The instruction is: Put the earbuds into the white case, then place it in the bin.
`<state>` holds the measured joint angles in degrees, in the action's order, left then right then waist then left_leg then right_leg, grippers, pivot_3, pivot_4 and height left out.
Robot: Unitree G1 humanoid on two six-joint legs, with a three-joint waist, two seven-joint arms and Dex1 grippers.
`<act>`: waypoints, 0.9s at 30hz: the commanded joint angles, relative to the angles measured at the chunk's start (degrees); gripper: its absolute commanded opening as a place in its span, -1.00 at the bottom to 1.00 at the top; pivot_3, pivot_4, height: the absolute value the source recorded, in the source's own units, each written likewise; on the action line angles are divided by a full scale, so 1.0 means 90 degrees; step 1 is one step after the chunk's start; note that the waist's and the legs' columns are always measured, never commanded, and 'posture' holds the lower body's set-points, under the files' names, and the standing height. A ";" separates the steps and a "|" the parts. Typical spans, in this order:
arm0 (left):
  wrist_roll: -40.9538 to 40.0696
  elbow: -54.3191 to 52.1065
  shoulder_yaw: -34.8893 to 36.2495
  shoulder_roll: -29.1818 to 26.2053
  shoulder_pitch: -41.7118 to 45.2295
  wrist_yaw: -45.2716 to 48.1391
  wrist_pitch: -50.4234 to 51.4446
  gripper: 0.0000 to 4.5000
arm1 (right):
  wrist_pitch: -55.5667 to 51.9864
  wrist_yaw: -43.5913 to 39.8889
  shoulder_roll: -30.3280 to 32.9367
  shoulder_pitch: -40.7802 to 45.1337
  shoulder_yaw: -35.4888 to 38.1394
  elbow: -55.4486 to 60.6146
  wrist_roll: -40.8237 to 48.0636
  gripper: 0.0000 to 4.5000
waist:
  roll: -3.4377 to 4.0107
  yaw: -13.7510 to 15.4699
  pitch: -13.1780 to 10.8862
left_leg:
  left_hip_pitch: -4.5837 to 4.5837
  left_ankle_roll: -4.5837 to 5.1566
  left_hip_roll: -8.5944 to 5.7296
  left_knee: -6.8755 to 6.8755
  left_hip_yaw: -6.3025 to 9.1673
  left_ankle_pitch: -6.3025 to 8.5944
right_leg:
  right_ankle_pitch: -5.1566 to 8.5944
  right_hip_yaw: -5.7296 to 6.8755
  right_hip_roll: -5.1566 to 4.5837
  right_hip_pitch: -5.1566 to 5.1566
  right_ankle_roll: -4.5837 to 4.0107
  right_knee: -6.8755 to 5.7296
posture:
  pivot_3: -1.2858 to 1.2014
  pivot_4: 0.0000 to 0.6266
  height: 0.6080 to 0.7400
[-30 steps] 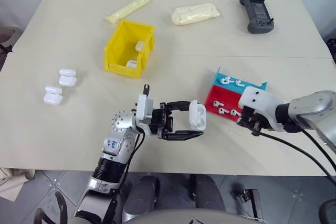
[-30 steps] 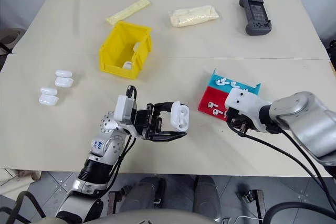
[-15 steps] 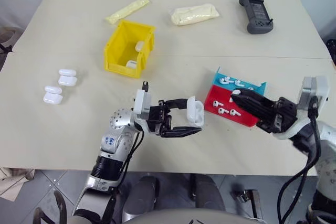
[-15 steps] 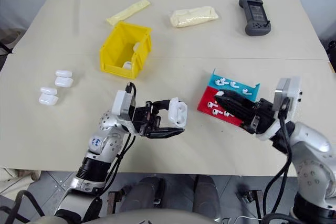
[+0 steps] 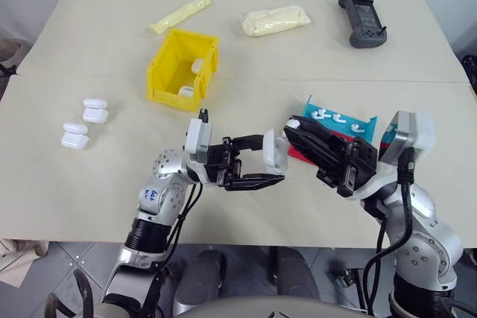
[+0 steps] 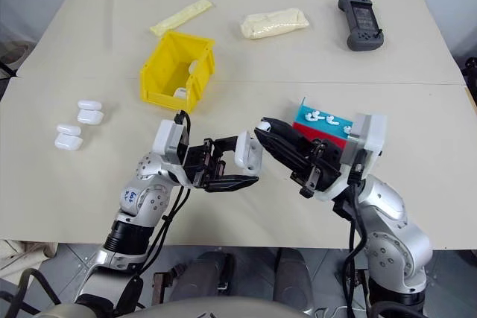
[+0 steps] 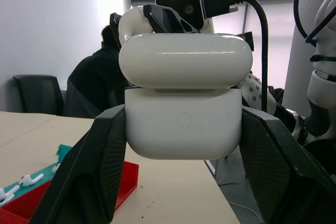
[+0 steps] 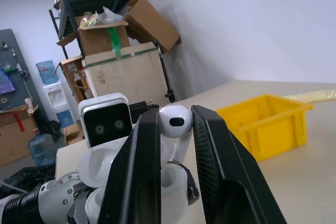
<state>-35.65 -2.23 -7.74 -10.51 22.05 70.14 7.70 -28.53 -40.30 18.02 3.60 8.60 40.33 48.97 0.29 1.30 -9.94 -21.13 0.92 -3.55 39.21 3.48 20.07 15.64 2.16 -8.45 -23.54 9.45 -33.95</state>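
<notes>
Right wrist view, right gripper [image 8: 176, 145] fingers pinching an earbud [image 8: 175, 121] just above the open white case [image 7: 184, 103], left gripper [image 5: 262, 161] fingers clamping its base.

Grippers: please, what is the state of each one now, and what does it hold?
Left gripper: closed on the white case, lid open.
Right gripper: closed on one earbud, just above the case.

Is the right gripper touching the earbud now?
Touching. The right wrist view shows the earbud pinched between the right gripper's two fingers, just above the open white case.
</notes>
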 commanded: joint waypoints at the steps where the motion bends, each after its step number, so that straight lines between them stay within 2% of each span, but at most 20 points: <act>1: -0.0133 -0.0309 0.0070 0.0000 0.0072 -0.0038 0.0012 0.24 | 0.0242 0.0090 -0.0007 -0.0027 -0.0204 0.0117 -0.0070 -0.78 | 0.0000 0.0000 0.0000 | 0.0000 0.0000 -0.0001 0.0000 0.0000 0.0000 | 0.0000 0.0000 0.0000 0.0000 0.0000 0.0000 | 0.03 -0.52 1.00; 23: -0.0095 -0.0169 0.0146 0.0168 0.0232 -0.0181 -0.0136 0.24 | 0.0729 -0.0119 0.0366 -0.0215 -0.0686 -0.0522 -0.0509 -0.78 | 0.0000 0.0001 0.0000 | -0.0001 0.0000 -0.0014 0.0000 0.0000 0.0000 | 0.0000 0.0000 0.0001 0.0000 0.0000 0.0001 | 0.03 -0.52 1.00; 27: -0.0068 -0.0097 0.0164 0.0212 0.0282 -0.0172 -0.0208 0.24 | 0.0559 -0.0343 0.0743 -0.0291 -0.0682 -0.0547 -0.0364 -0.78 | -0.0001 0.0008 0.0000 | -0.0001 0.0000 -0.0015 0.0000 0.0000 0.0000 | 0.0000 0.0000 0.0001 0.0000 0.0000 0.0001 | 0.03 -0.52 1.00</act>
<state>-34.77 -1.16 -7.39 -9.90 22.26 68.75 7.90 -21.52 -41.79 22.92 2.23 3.08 35.80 45.61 0.29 1.38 -9.94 -21.15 0.93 -3.69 39.21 3.47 20.07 15.64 2.15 -8.44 -23.53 9.44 -33.92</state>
